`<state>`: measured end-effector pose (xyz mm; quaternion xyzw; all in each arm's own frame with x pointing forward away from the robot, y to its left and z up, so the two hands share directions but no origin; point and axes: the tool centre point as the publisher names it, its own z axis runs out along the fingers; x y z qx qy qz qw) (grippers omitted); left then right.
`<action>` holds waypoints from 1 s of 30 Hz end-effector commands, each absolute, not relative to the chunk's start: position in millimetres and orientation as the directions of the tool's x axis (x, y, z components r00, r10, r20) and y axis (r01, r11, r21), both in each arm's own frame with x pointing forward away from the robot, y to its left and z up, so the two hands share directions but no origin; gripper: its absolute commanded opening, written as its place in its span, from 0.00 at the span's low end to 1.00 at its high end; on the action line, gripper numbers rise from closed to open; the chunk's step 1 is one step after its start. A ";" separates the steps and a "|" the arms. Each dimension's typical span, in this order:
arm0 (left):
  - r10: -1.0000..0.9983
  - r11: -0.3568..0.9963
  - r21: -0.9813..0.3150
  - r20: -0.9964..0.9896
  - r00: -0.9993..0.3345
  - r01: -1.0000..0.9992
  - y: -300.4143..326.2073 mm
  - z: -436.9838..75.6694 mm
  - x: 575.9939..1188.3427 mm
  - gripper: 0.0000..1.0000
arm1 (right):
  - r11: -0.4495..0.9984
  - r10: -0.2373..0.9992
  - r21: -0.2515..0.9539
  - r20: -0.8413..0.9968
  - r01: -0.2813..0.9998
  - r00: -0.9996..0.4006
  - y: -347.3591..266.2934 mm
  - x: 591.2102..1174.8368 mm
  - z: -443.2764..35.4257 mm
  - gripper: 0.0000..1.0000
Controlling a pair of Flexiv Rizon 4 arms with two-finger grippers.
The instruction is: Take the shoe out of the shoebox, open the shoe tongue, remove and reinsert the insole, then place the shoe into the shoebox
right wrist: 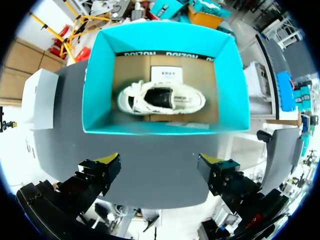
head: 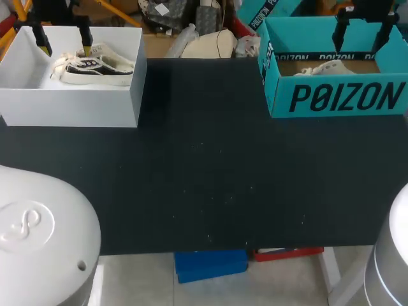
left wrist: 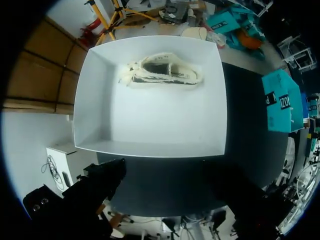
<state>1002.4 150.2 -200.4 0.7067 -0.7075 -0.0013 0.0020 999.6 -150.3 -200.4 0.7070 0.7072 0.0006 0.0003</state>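
Cream-and-black shoe [head: 95, 65] in white shoebox [head: 70, 105]

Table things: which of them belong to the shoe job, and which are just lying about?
Job: white box with the black-and-cream shoe inside; teal box with the white shoe inside.
Lying about: paper slip on the teal box's floor.

Left arm [head: 38, 236], at the worktop's [head: 210, 166] near left corner: a smooth, rounded pale-grey shell embossed with a looping S-like mark, a small dark hole beside it. Right arm [head: 392, 255], at the near right corner, shows a similar pale shell. Left tool [head: 64, 49] and right tool [right wrist: 160, 160], over the far corners, have blocky black fingers [right wrist: 97, 175] tipped yellow.
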 end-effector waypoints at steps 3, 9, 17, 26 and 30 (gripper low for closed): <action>-0.966 0.255 -0.102 0.007 -0.257 -0.962 143.3 -192.9 998.5 1.00 | 0.000 1.000 0.001 0.000 1.000 0.000 -150.3 999.6 -200.4 1.00; -0.423 0.889 -0.257 -0.144 -0.895 -0.379 154.5 -184.5 980.2 1.00 | 0.000 1.000 0.001 0.000 1.000 0.000 -150.3 999.6 -200.4 1.00; -0.110 0.973 -0.225 -0.245 -0.963 -0.054 169.6 -189.2 976.6 1.00 | 0.000 1.000 0.001 0.000 1.000 0.000 -150.3 999.6 -200.4 1.00; -0.109 0.978 -0.200 -0.245 -0.963 -0.059 169.3 -191.9 977.1 1.00 | 0.000 1.000 0.001 0.000 1.000 0.000 -150.3 999.6 -200.4 1.00; -0.051 0.993 -0.119 -0.233 -0.971 -0.024 175.5 -203.7 994.9 1.00 | 0.000 1.000 0.001 0.000 1.000 0.000 -150.3 999.6 -200.4 1.00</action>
